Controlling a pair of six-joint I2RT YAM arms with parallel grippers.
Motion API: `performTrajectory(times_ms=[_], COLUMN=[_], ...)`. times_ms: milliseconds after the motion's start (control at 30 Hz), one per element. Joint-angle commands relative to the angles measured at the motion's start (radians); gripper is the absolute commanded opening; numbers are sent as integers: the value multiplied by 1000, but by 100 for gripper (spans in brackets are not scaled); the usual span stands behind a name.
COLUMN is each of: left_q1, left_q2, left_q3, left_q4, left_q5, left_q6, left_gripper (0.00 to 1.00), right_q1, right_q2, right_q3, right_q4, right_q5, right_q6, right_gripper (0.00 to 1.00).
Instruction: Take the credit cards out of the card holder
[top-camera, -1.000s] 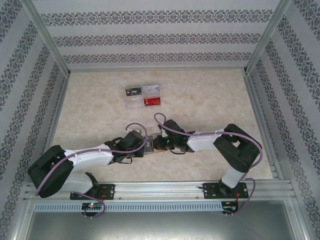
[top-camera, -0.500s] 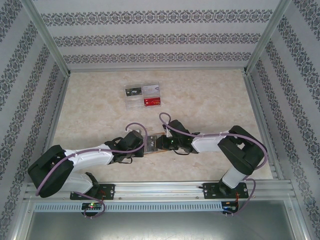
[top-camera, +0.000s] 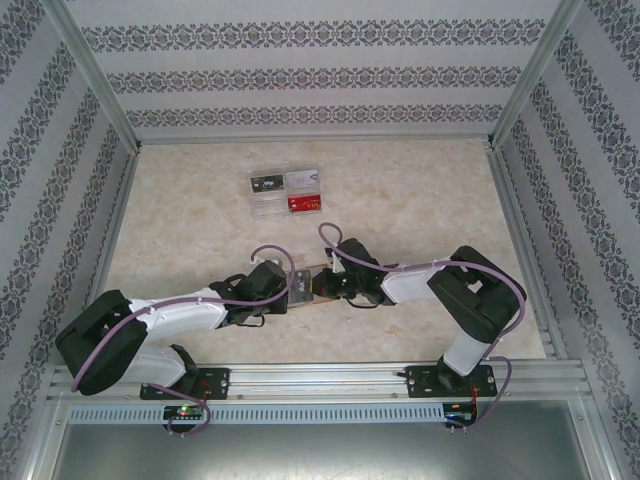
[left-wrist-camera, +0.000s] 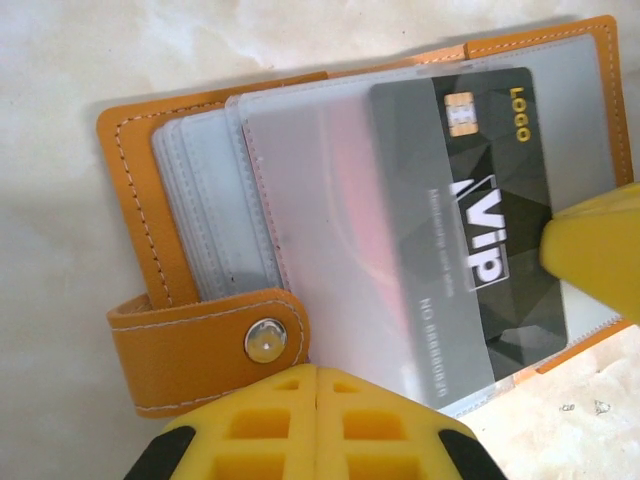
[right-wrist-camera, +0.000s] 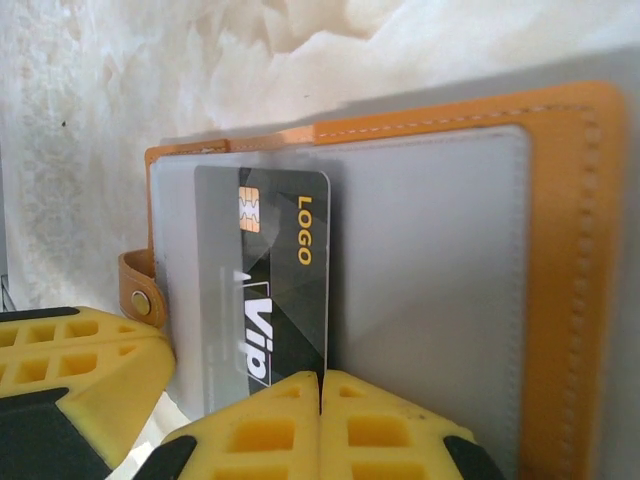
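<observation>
We see the orange-tan leather card holder (top-camera: 306, 287) open mid-table. Left gripper (left-wrist-camera: 318, 372) and right gripper (right-wrist-camera: 321, 380) crowd its edges, pads pressed together; black VIP card (left-wrist-camera: 480, 220) half out. Loose cards (top-camera: 286, 192) lie far back, open marble tabletop (top-camera: 420, 200) between.

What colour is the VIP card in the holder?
Black card with gold lettering; clearest in left wrist view.

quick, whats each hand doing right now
left hand: closed on the card holder edge
right hand: closed on the black vip card

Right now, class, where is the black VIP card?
In the left wrist view, the black VIP card sits half out of a clear sleeve of the open card holder, right gripper at its edge.
</observation>
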Motion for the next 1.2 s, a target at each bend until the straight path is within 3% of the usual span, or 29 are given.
performTrajectory(times_ms=[0,500,533,667,767,867,1000,1167], left_q1=[12,12,12,12,12,12,12,12], left_q2=[12,-97,-121,-243,-361,-487,-660,-830], left_q3=[11,38,43,53,42,24,-13,-43], left_q4=[-70,-113,-121,-160,-215,-286,-372,-481], left_q5=[-25,1,4,-12,-67,-127,-181,-237], left_q6=[2,14,14,19,14,11,4,-28], left_gripper=[0,2,6,40,55,68,98,100], right_q1=[-30,-92,-91,-73,-42,-6,43,49], right_q2=[-46,-301,-321,-384,-404,-391,-319,-174], right_q3=[-51,-105,-91,-6,71,154,271,453], right_q4=[-28,-131,-161,-297,-386,-435,-450,-486], right_q5=[13,-2,2,50,150,253,359,378], right_q6=[-15,-123,-143,-257,-369,-504,-710,-919], right_gripper=[0,0,0,0,0,0,0,0])
